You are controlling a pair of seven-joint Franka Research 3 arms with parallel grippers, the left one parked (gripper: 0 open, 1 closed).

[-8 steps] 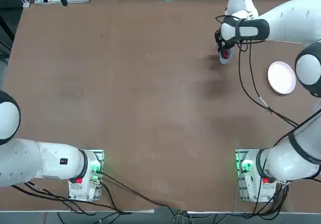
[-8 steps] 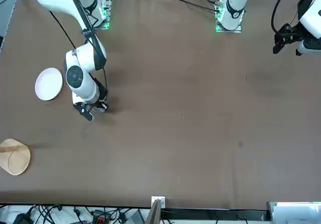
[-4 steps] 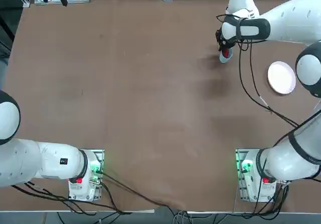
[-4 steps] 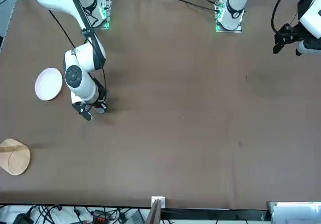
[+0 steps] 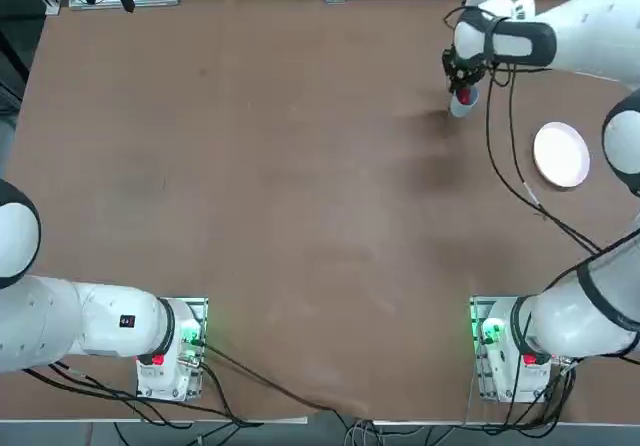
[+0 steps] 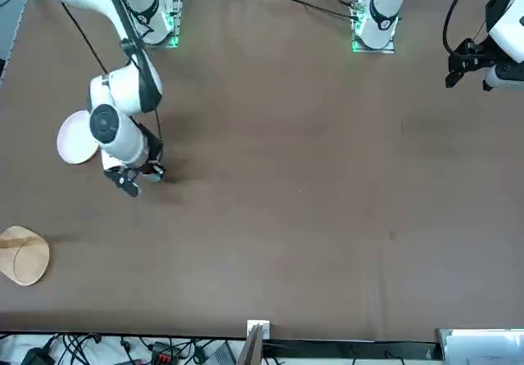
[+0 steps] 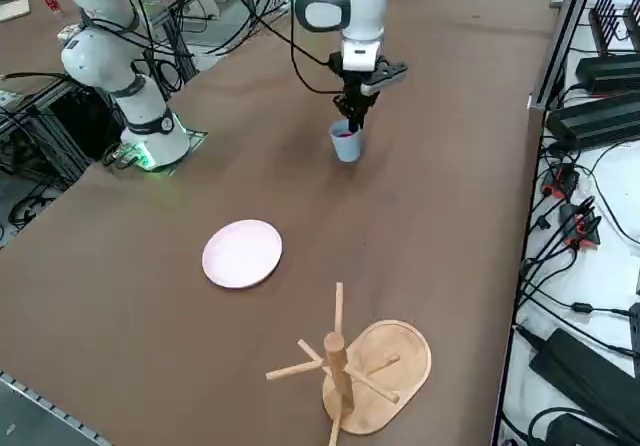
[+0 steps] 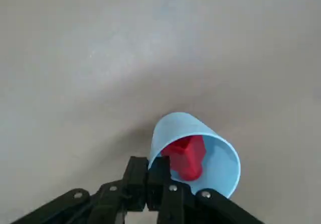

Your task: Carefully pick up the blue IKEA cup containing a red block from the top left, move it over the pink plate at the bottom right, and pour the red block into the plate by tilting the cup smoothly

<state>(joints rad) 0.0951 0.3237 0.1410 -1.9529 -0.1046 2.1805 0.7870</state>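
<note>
The blue IKEA cup [image 8: 210,148] hangs nearly upright from my right gripper [image 8: 153,179], whose fingers are shut on its rim wall, one inside and one outside. The red block [image 8: 184,156] lies inside the cup. In the top view the cup [image 5: 462,104] is at the far right of the table under the gripper [image 5: 461,90], with its shadow on the table beside it. The pink plate [image 5: 561,154] lies to the right and nearer the arm's base, apart from the cup. From the right side, the cup [image 7: 346,143] is beyond the plate [image 7: 242,253].
A tan wooden mug stand [image 7: 352,364] with pegs stands at the table's far right corner, also seen in the front view [image 6: 23,255]. Cables [image 5: 505,156] from the right arm trail over the table between cup and plate.
My right gripper has closed fully on the cup's rim and moved with it a little to the right and away from the bases. The plate has not moved.
</note>
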